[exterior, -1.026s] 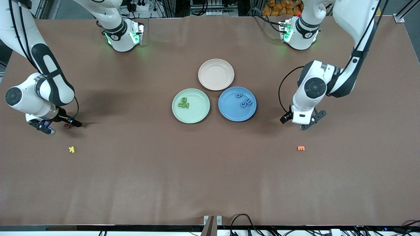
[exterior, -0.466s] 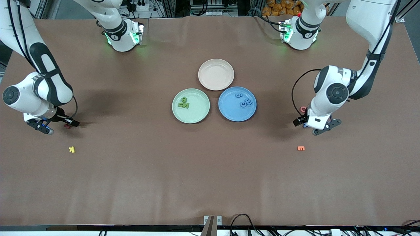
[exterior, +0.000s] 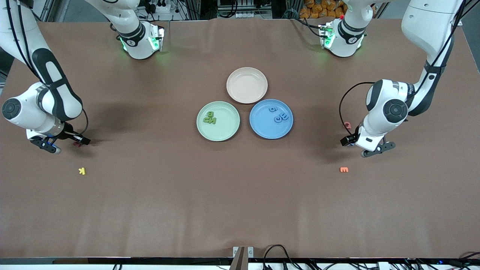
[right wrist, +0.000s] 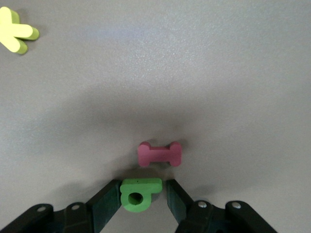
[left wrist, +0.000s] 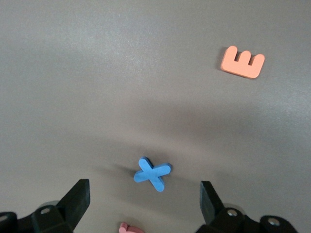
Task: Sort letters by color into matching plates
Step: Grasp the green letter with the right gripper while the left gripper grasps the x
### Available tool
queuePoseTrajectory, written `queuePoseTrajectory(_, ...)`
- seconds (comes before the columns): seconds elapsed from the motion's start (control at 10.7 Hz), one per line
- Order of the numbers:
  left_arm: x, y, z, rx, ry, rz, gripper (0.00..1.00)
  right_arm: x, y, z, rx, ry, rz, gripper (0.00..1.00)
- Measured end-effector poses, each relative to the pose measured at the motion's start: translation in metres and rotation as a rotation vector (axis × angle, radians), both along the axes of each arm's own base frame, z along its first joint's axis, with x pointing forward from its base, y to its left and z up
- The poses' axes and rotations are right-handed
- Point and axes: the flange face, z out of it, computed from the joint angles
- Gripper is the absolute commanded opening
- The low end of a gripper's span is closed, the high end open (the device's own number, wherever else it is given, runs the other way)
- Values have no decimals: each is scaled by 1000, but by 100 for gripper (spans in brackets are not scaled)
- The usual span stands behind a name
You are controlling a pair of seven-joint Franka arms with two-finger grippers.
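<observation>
The mint green plate (exterior: 225, 131) holds green letters (exterior: 210, 118). The blue plate (exterior: 266, 129) beside it holds blue letters (exterior: 280, 117). My right gripper (exterior: 63, 144) is low at the table toward the right arm's end. In the right wrist view the gripper (right wrist: 143, 182) is closing on a green letter (right wrist: 141, 194). My left gripper (exterior: 369, 148) is low toward the left arm's end. In the left wrist view it (left wrist: 144, 184) is open around a blue X letter (left wrist: 152, 174) that lies flat on the table. The front view hides that X.
An empty beige-pink plate (exterior: 247, 85) lies farther from the camera than the two plates. A pink letter (right wrist: 160, 154) lies just past the green one. A yellow K (exterior: 81, 171), an orange E (exterior: 344, 170) and a pink letter (exterior: 348, 125) lie loose.
My left arm has swung away from the blue plate toward its own end of the table. My right arm has barely shifted.
</observation>
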Motion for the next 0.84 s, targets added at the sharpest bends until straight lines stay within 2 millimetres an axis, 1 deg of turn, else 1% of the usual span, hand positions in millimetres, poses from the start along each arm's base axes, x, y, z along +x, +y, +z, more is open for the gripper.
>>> queuePoseTrajectory(0.37, 1, 8, -3, -7, 13, -134, 92, 3, -1, 5, 0, -13, 7, 31)
queuePoseTrajectory(0.56, 1, 9, -4, -13, 20, -218, 88, 3, -3, 7, -1, -16, 13, 31)
queuePoseTrajectory(0.65, 0, 3, -5, -20, 22, -256, 85, 3, -3, 7, -1, -16, 14, 29)
queuePoseTrajectory(0.84, -3, -17, -10, -35, 26, -296, 80, 3, -3, 7, -1, -16, 15, 27)
